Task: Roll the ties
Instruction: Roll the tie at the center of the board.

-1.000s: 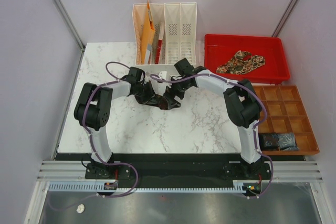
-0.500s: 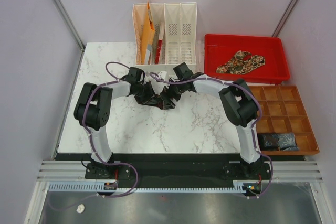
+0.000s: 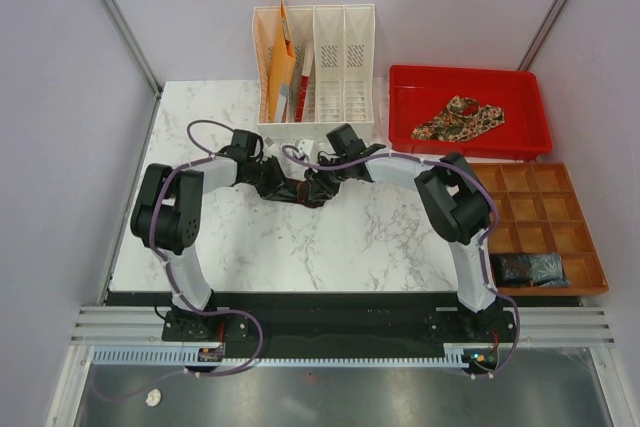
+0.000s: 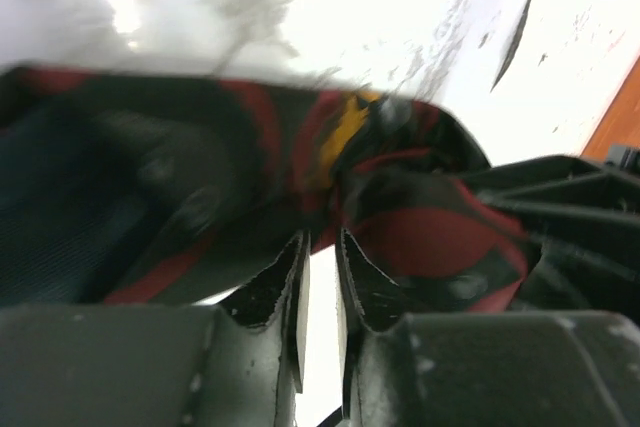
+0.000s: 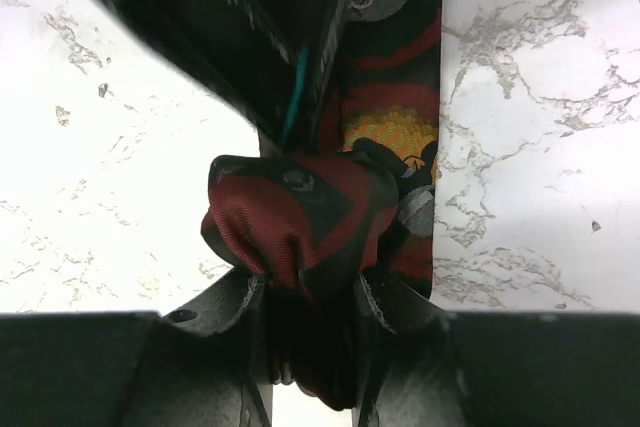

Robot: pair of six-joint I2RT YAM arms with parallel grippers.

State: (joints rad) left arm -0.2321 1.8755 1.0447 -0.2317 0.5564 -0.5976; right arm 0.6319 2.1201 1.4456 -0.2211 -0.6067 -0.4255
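Right wrist: right gripper (image 5: 310,292) is clamped on a partly rolled wad of the dark red patterned tie (image 5: 290,212). The loose tail runs flat along the desk (image 5: 540,97). Left gripper (image 4: 320,247) is nearly shut at the fabric; can't tell if it's pinching. Top view: both meet mid-desk, just in front of the file rack (image 3: 315,57). Roll started, not finished. Paisley tie (image 3: 458,118) lies unrolled in the red tray (image 3: 510,87), probably next.
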